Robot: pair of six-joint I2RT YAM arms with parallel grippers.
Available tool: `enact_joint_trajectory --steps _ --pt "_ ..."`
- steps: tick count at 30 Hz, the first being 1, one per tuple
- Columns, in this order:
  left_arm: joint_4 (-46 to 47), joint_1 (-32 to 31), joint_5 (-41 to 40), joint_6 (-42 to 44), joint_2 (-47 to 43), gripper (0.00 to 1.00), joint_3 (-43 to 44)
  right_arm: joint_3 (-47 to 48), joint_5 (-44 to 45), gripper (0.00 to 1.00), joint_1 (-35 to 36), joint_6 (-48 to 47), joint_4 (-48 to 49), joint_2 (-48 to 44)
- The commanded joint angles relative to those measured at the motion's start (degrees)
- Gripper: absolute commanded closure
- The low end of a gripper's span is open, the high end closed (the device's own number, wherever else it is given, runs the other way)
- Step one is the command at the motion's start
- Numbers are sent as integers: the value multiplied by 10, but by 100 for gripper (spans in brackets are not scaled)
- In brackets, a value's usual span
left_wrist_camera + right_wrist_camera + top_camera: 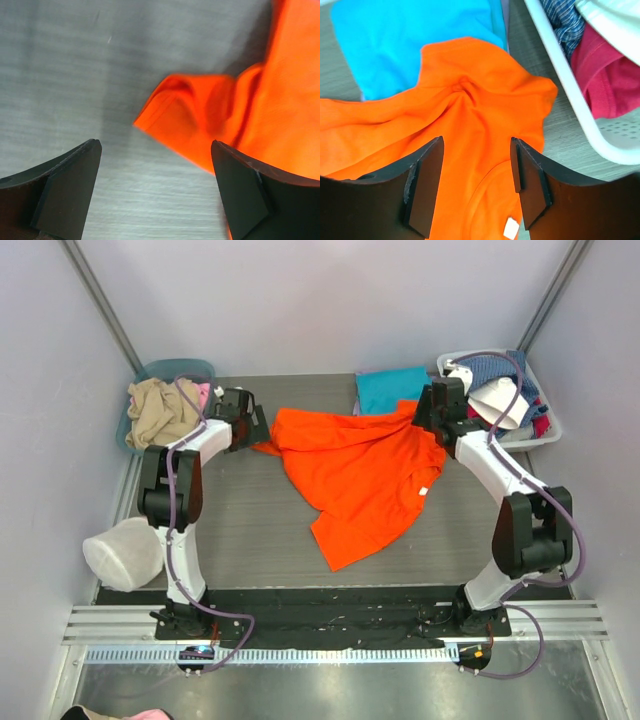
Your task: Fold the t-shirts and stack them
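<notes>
**Orange shirt unfolded, both jaws empty**

The orange t-shirt (365, 475) lies crumpled across the middle of the bench (250, 520), not folded. One corner overlaps the folded teal t-shirt (392, 390) at the far edge. The left jaws stand wide above a sleeve tip, gripping nothing. The right jaws are parted over the shirt's far right corner, beside the white basket (548, 435) — nothing held.
</notes>
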Motion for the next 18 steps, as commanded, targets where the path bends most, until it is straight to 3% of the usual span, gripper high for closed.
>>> enact_joint_trajectory --steps 1,18 --pt "23 3 -27 4 -23 8 -23 -16 -18 37 1 12 -1 -59" --pt "28 11 -16 23 53 29 36 -52 -32 36 1 16 -9 -88"
